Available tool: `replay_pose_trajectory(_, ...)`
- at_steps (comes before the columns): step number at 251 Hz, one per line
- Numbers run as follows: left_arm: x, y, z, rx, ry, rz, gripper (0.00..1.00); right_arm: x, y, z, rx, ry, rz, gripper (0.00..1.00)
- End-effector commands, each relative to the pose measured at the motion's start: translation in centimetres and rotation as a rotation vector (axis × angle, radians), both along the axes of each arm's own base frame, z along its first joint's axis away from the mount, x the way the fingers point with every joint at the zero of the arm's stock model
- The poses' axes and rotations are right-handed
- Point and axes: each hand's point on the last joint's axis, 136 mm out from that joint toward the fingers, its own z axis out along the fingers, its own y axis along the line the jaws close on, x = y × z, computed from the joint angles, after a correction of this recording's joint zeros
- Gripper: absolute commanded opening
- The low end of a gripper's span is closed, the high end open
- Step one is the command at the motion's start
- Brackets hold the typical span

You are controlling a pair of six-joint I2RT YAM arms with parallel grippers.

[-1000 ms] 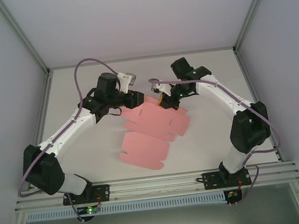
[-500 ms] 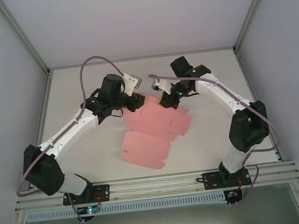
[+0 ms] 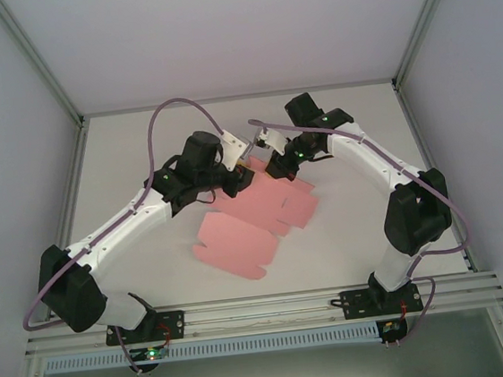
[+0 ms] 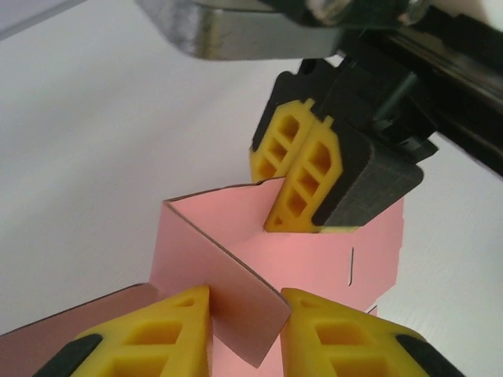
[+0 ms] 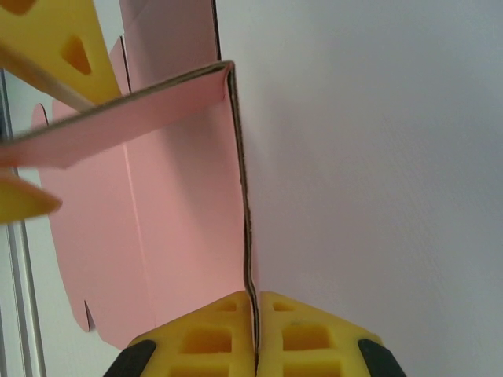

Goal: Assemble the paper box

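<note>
Paper box (image 3: 253, 222): pink die-cut sheet, mid-table (image 3: 352, 250), far flaps raised. Thin card, probably light, floppy and easily creased, so take it beside the fold lines. Right gripper (image 5: 255, 323) pinches an upright flap. Left gripper (image 4: 246, 330) straddles the adjoining one; grip unclear.

- Top view: bright, even light from above. The white table (image 3: 347, 241) has no glare, only faint soft shadows under the arms.
- Left wrist view: the paper box (image 4: 314, 259) is sharp. The left fingers (image 4: 149, 338) at the bottom edge look slightly soft, and the top edge is blurred.
- Right wrist view: evenly lit and pale, with soft focus near the lens.
</note>
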Motion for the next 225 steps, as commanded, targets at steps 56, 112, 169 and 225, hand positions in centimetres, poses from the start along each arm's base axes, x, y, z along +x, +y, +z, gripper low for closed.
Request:
replay_pose_trajectory(56, -3.7, -3.0, 2.3, -0.130, 0.001, -0.138, 0.43, 1.6, 0.7, 0.8, 0.052, -0.086, -0.014, 0.00)
replay_pose_trajectory(112, -3.1, 5.6, 3.7, -0.097, -0.092, 0.260, 1.00, 1.7, -0.8, 0.9, 0.046, -0.111, -0.034, 0.00)
replay_pose_trajectory(169, -2.2, 12.6, -1.1, -0.197, 0.198, 0.525, 1.00, 1.0, -1.4, 1.4, 0.090, -0.101, -0.004, 0.00)
replay_pose_trajectory(225, -2.1, 11.1, -1.5, -0.355, 0.197, 0.351, 0.84, 0.4, -1.5, 1.7, 0.124, -0.065, 0.029, 0.00)
